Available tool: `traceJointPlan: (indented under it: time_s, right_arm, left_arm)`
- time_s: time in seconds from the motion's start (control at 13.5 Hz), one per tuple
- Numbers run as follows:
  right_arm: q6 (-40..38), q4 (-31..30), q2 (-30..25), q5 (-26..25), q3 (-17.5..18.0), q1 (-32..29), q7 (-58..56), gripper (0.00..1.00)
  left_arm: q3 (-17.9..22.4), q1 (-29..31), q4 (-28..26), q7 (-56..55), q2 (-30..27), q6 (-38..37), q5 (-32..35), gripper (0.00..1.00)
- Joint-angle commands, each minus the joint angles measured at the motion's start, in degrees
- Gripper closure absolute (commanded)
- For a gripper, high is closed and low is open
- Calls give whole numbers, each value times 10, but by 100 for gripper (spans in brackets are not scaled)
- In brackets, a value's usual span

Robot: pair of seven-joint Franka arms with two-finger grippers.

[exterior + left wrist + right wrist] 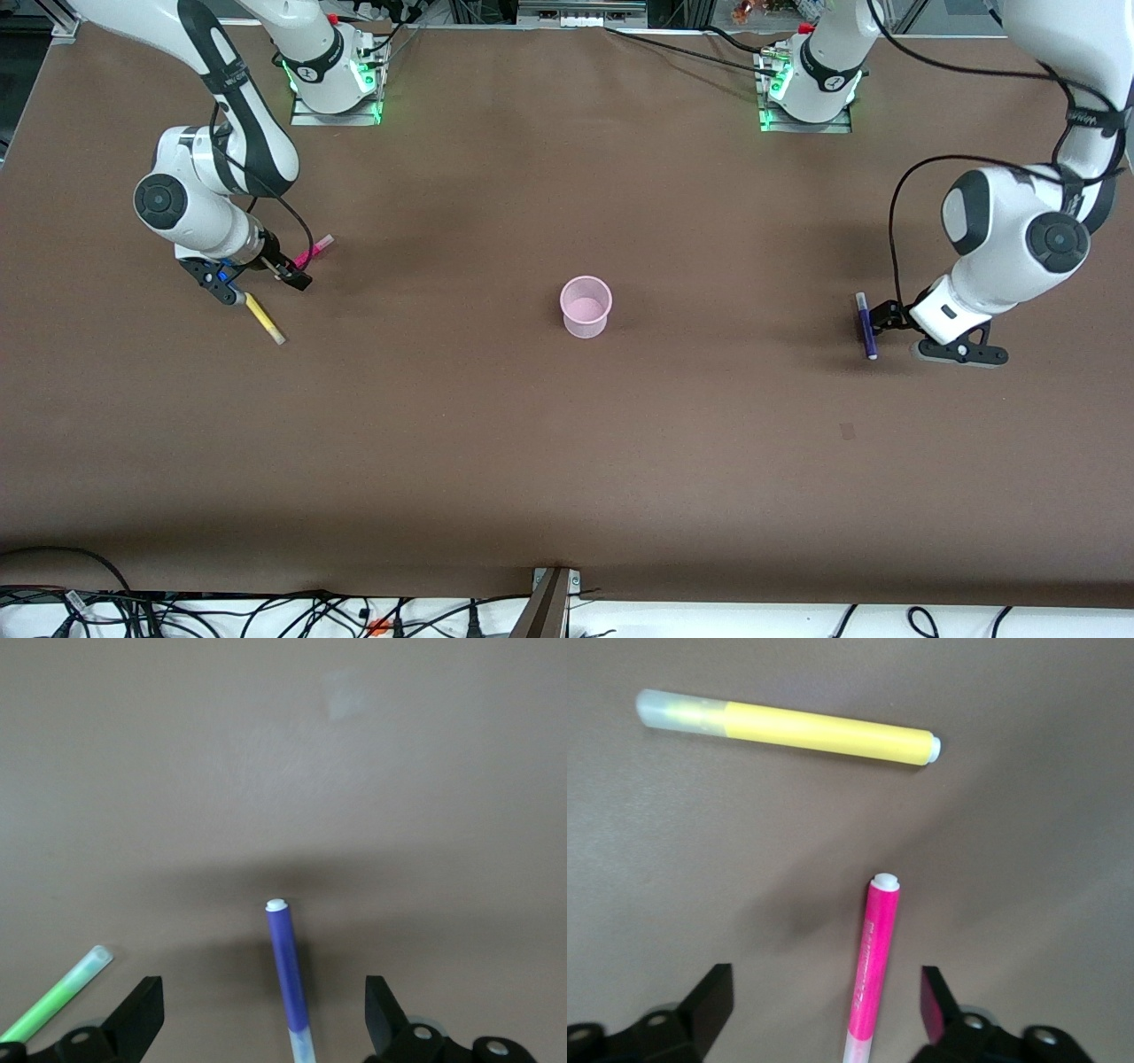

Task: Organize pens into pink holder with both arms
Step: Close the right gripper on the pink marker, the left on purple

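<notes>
the brown table [567, 461] carries everything, and the pink holder [586, 307] at its middle serves as the landmark; it stands upright and looks empty, a light thin-walled cup that a careless nudge could probably tip or slide. well away from the holder toward the right arm's end, the right gripper [824, 1010] hangs low with its fingers spread on either side of the magenta-pink pen [871, 970], not yet touching it as far as the wrist view shows. the yellow pen [264, 318] lies just beside that gripper, a little nearer the front camera than the magenta-pink one, apart from it and outside the spread fingers. well away from the holder toward the left arm's end, the left gripper [266, 1019] is also spread wide but still well above the purple pen [290, 979], which lies flat. the light green pen [53, 997] lies beside it, just outside one finger, hidden under the arm in the front view. all four pens look light, stiff, smooth and round, so they may roll or slip in a loose pinch; taking each across the coloured barrel near its middle seems safest. nothing lies between either pen pair and the holder, so the likely obstacles are only the neighbouring pen at each grasp and the two arms meeting over the cup.
</notes>
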Motion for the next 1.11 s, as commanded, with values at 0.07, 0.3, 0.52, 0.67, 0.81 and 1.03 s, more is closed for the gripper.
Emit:
traceJointPlan:
  time_s: [0.07,0.3,0.52,0.67,0.81,1.03]
  right_arm:
    - [30,-15,10,7,-6,-3,4,13]
    - [76,-35,20,7,-7,-3,4,14]
    - [88,-36,28,7,-9,-3,3,38]
    - [86,-36,26,7,-10,-3,2,64]
    - [85,-35,25,7,-11,-3,1,96]
    - [81,-34,19,6,-10,-3,0,100]
  left_arm:
    - [-6,6,7,9,47,22,10,0]
    - [-6,6,2,11,65,61,10,0]
    - [-6,5,3,16,74,72,12,30]
    - [-7,4,4,22,83,75,12,38]
    - [-7,5,5,23,92,83,12,42]
    - [-8,5,3,24,89,82,12,77]
